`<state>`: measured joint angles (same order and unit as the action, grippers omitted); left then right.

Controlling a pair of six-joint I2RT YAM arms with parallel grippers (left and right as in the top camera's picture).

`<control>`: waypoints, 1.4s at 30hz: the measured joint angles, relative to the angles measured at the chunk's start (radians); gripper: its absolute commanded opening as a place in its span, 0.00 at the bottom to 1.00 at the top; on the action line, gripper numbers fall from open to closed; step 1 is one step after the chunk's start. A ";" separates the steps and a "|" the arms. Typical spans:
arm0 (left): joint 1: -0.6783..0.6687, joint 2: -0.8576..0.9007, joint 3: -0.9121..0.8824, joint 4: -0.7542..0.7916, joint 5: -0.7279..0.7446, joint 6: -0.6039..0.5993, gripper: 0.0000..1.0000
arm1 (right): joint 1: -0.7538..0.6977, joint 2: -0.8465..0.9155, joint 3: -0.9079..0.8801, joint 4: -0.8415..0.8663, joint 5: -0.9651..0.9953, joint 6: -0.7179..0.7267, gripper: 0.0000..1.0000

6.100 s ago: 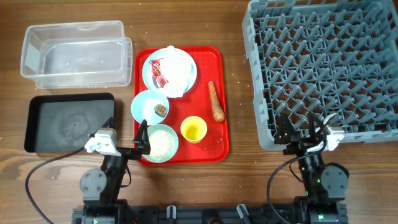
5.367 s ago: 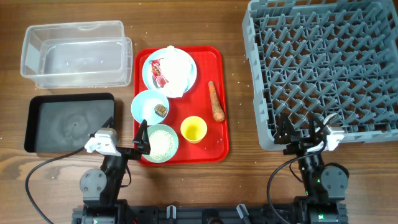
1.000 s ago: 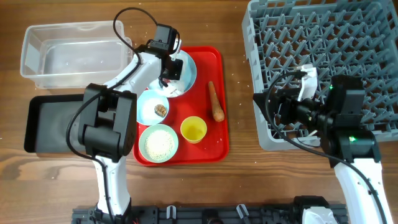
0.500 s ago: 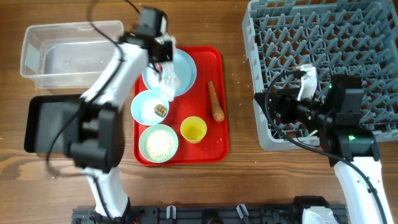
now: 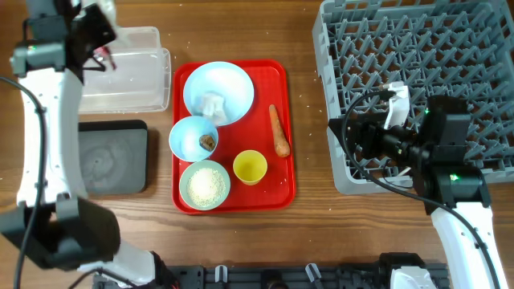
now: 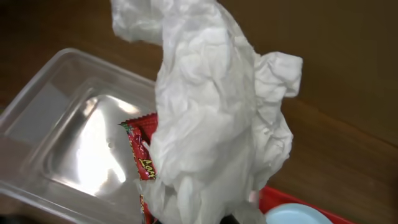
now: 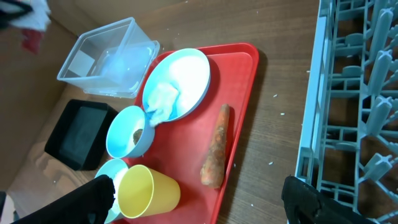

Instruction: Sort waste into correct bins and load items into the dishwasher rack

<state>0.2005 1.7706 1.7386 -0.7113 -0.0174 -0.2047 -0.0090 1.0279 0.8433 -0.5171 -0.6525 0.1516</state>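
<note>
My left gripper (image 5: 103,46) hangs over the clear tub (image 5: 128,72), shut on the crumpled white napkin (image 6: 217,118) and the red wrapper (image 6: 142,163); the napkin hides its fingers. A smaller white napkin piece (image 5: 211,104) lies on the pale blue plate (image 5: 229,80). On the red tray (image 5: 281,193) sit a bowl with a brown scrap (image 5: 193,138), a bowl of rice (image 5: 205,185), the yellow cup (image 5: 250,167) and the carrot (image 5: 278,131). My right gripper (image 7: 202,202) stands open beside the tray, at the dishwasher rack's (image 5: 418,80) left edge, holding nothing.
The black tray (image 5: 104,156) lies in front of the clear tub, left of the red tray. A strip of bare wood separates the red tray from the rack. A few rice grains are scattered on the table.
My left gripper lifted the napkin and red wrapper off the plate and swung left over the clear tub. A napkin piece stayed on the plate. The right arm rose and shifted a little.
</note>
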 measured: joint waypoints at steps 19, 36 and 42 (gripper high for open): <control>0.032 0.319 0.011 0.028 0.019 -0.011 1.00 | 0.000 0.001 0.000 0.001 0.000 0.000 0.89; -0.392 0.040 0.085 -0.169 0.153 -0.250 1.00 | 0.000 0.001 0.000 0.005 0.000 0.004 0.91; -0.515 0.124 0.082 -0.157 0.116 -0.224 1.00 | 0.000 0.001 0.000 0.000 0.000 0.004 0.91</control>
<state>-0.3141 1.8946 1.8206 -0.8680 0.0982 -0.4290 -0.0093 1.0286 0.8433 -0.5175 -0.6529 0.1555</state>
